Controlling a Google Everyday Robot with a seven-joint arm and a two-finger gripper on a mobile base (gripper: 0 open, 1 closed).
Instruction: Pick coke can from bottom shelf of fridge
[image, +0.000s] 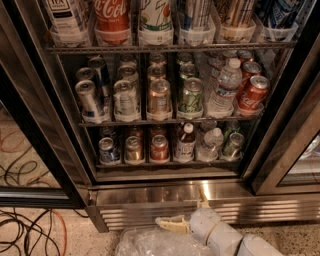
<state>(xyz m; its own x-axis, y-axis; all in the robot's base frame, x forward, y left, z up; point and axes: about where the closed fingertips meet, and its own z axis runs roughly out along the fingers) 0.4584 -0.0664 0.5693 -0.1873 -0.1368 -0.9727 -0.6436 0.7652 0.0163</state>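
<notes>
Speckled floor (75, 237) strewn with cables (27, 235) fronts the fridge (35, 125), its door open above a shiny steel base (145, 196). On the bottom shelf (165, 163) the coke can (159, 148) stands upright at the front, third from the left, just beside a brownish-gold can (133, 149) on its left and a small bottle (185, 142) on its right. The gripper (180, 205) hangs low before the steel base, well below the shelf, its two pale fingers (172, 224) spread wide apart and holding nothing. Crumpled clear plastic (150, 244) lies beneath it.
</notes>
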